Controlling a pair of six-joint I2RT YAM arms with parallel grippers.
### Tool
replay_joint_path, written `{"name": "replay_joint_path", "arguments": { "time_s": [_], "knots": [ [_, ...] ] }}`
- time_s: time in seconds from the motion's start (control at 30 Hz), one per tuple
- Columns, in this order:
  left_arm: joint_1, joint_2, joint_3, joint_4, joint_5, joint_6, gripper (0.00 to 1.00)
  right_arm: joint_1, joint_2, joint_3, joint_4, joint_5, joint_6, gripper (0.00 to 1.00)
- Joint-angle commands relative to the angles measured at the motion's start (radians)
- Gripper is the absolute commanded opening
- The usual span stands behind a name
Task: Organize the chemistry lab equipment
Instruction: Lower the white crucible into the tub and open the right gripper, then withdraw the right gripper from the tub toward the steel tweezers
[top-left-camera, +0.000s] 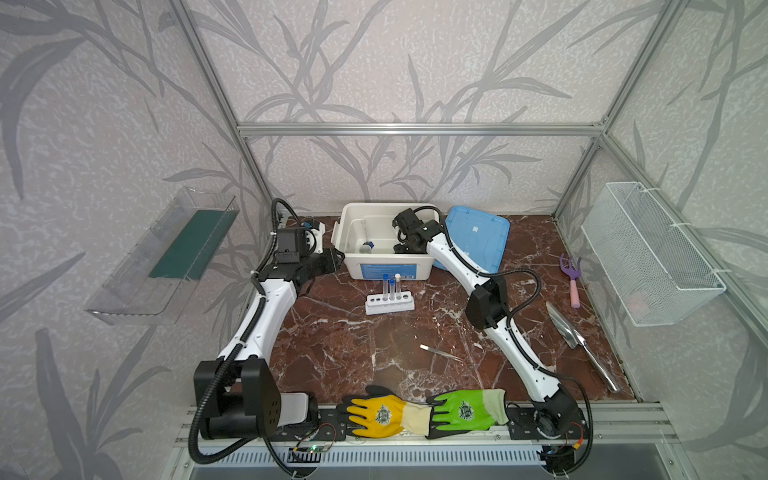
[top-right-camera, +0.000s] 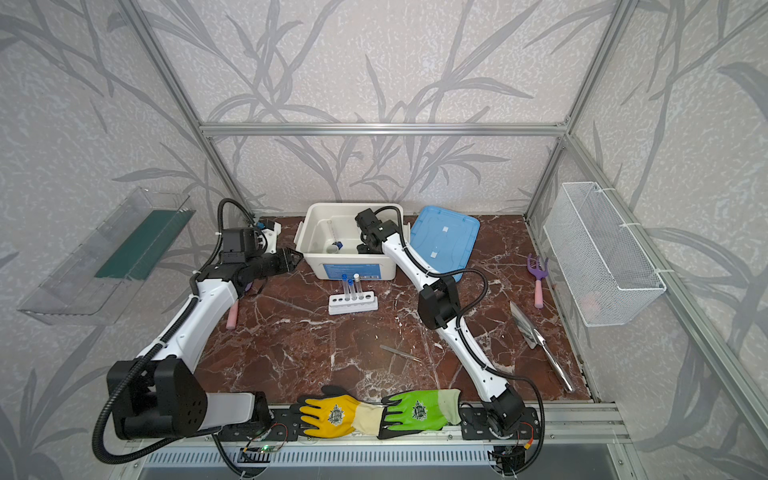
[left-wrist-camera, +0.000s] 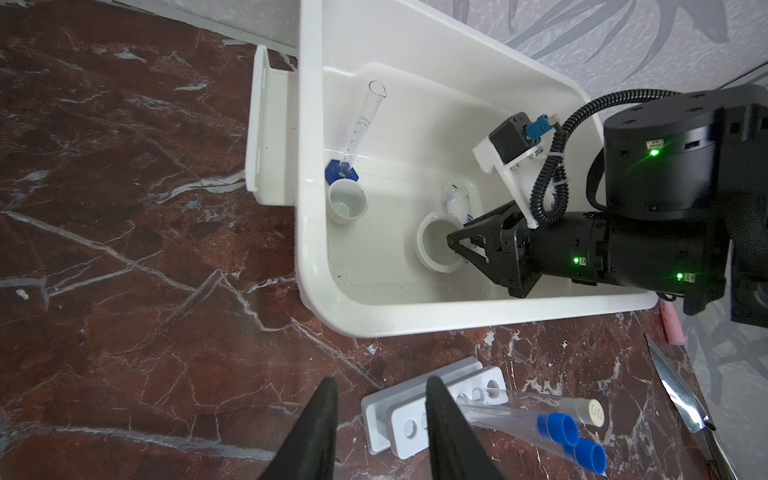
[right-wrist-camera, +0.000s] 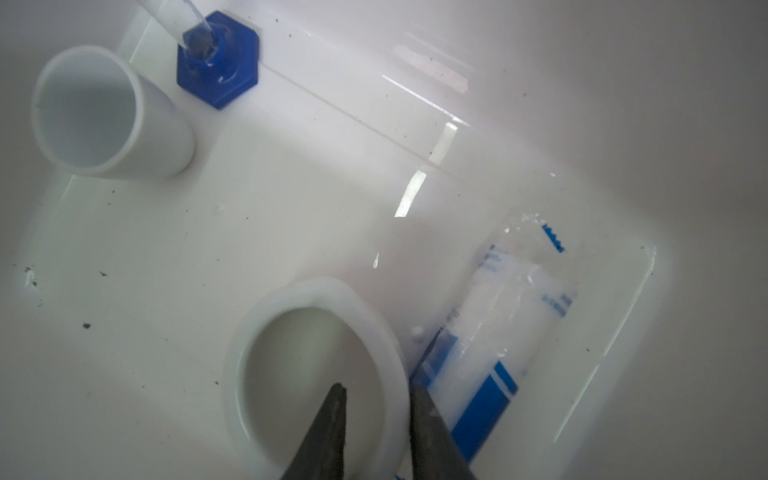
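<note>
The right tool (right-wrist-camera: 378, 388) is down in the bin (left-wrist-camera: 415, 316). Its jaws are parted astride the rim of a dish (right-wrist-camera: 266, 316), one finger inside and one outside beside a blue-labelled packet (right-wrist-camera: 498, 332), with nothing clamped. A cup (right-wrist-camera: 91, 112) sits just beside a blue-based cylinder (right-wrist-camera: 218, 62) at the bin's other end. The left tool (left-wrist-camera: 381, 380) hangs open and empty over the counter (top-left-camera: 353, 353) beside the bin. Three tubes (top-left-camera: 392, 286) stand in the rack (top-left-camera: 390, 306) before the bin, and tweezers (top-left-camera: 440, 352) lie nearer, apart.
</note>
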Motion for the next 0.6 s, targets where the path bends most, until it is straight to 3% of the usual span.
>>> {"name": "replay_joint_path", "arguments": {
  "time_s": [0.0,0.57],
  "knots": [
    [0.004,-0.010,0.009,-0.009,0.004,0.015,0.37,-0.004,-0.002,-0.007,-0.011,0.007,-0.002,0.31],
    [0.003,-0.021,0.007,-0.006,0.005,0.012,0.37,-0.018,-0.068,0.025,0.008,0.004,0.012,0.61]
  ]
}}
